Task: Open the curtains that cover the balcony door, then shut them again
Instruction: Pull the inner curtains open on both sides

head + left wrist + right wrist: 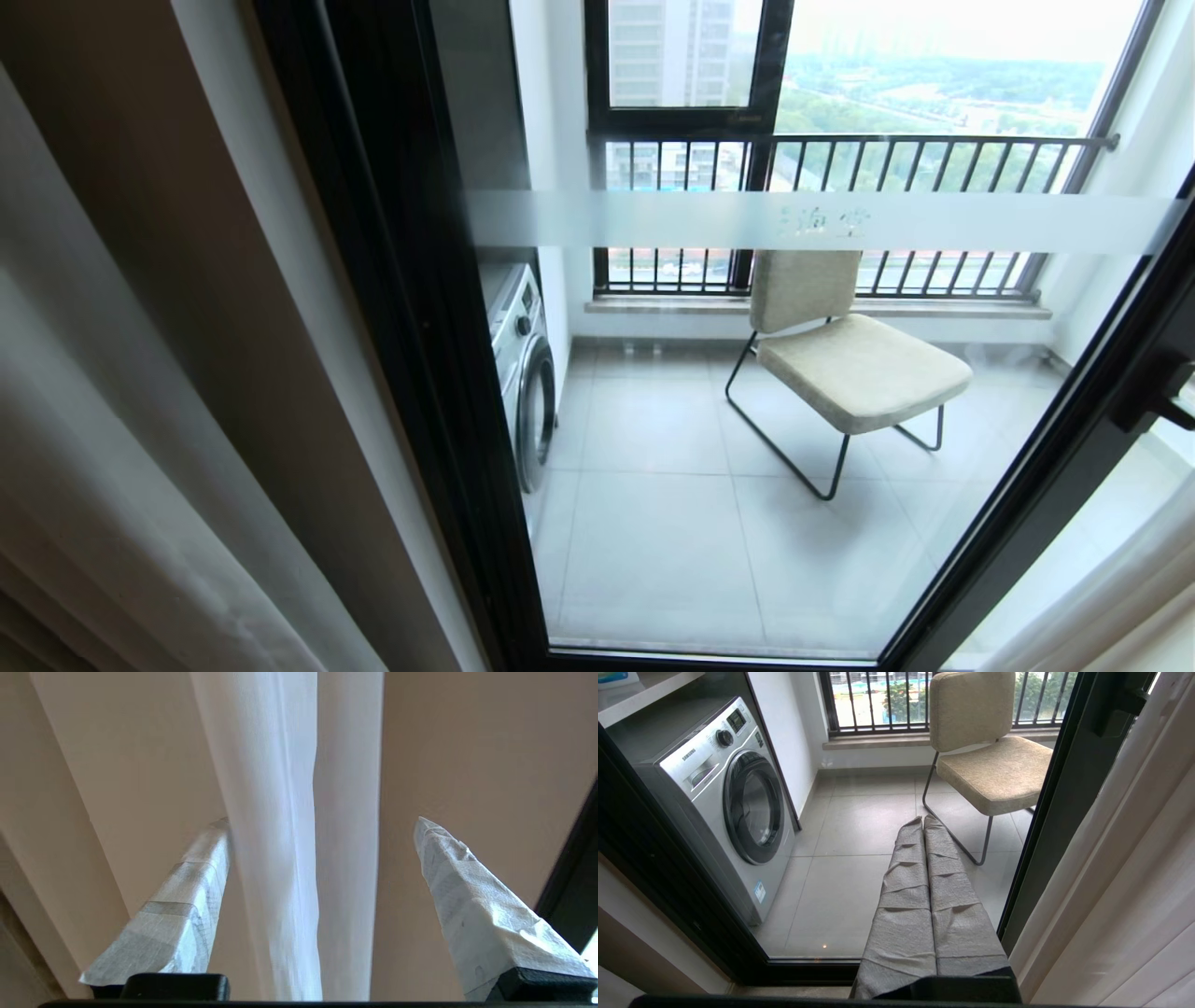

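Wrapped fingers (pixel 187 905) of the left hand (pixel 322 826) stand spread, released, with the curtains (pixel 280 835) hanging between them.

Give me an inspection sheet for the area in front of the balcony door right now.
Surface: grey tiled balcony floor behind the glass.
Job's things: curtains drawn aside at the left, another edge at the right; balcony door uncovered, glass panel shut.
Clutter: chair and washing machine on the balcony.
Grippers: left gripper open, sheer fold between its fingers; right gripper shut, pointing at the glass, holding nothing.
Cables: nothing seen.
Surroundings: railing, buildings and trees outside.
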